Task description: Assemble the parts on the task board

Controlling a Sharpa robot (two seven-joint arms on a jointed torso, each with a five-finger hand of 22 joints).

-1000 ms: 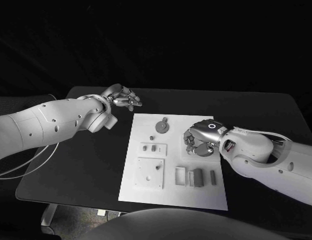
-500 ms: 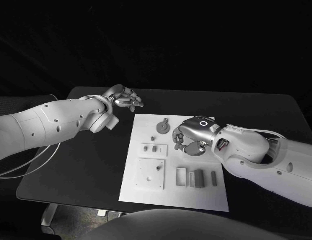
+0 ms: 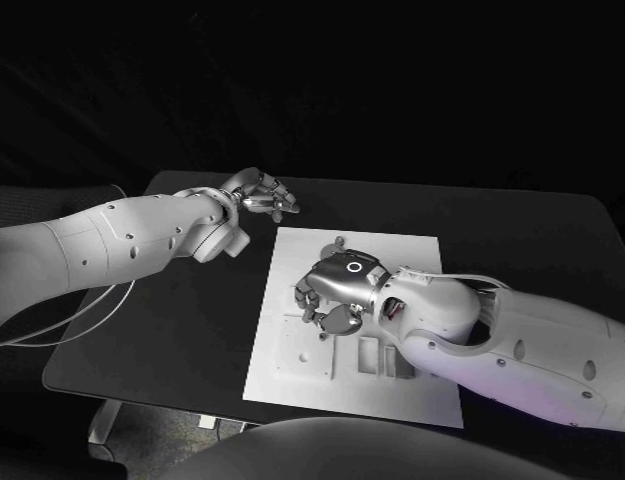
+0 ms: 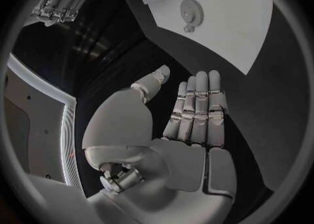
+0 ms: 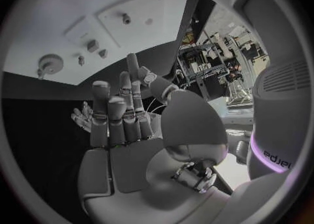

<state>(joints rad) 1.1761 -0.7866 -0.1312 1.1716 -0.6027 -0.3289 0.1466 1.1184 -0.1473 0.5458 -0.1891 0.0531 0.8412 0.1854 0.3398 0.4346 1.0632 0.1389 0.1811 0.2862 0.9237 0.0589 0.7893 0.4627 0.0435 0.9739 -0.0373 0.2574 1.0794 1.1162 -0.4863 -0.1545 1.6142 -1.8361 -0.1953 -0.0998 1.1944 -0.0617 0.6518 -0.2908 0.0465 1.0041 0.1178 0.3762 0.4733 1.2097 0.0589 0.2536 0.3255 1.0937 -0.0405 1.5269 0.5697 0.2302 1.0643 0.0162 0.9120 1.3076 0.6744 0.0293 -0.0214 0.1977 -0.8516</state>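
Note:
The white task board [image 3: 399,245] lies in the middle of the black table. My right hand [image 3: 332,294] hovers over the board's middle, above the small grey parts, and holds a small grey peg-like part; in the right wrist view its fingers [image 5: 121,114] and thumb are closed on it. That view shows a grey gear [image 5: 47,63], small pegs [image 5: 92,45] and a square plate [image 5: 134,17] on the board [image 5: 59,4]. My left hand [image 3: 262,190] hangs off the board's far left corner, flat and empty [image 4: 193,111]. The gear [image 4: 191,12] also shows on the board [image 4: 242,20] ahead of it.
A square plate [image 3: 295,350] and narrow upright blocks [image 3: 370,352] stand on the board's near half, close under my right forearm [image 3: 514,340]. Bare black table [image 3: 182,320] lies to the left of the board and beyond its far edge.
My right hand has swung leftwards across the board, from its right side to over the middle parts. My left hand has stayed nearly still.

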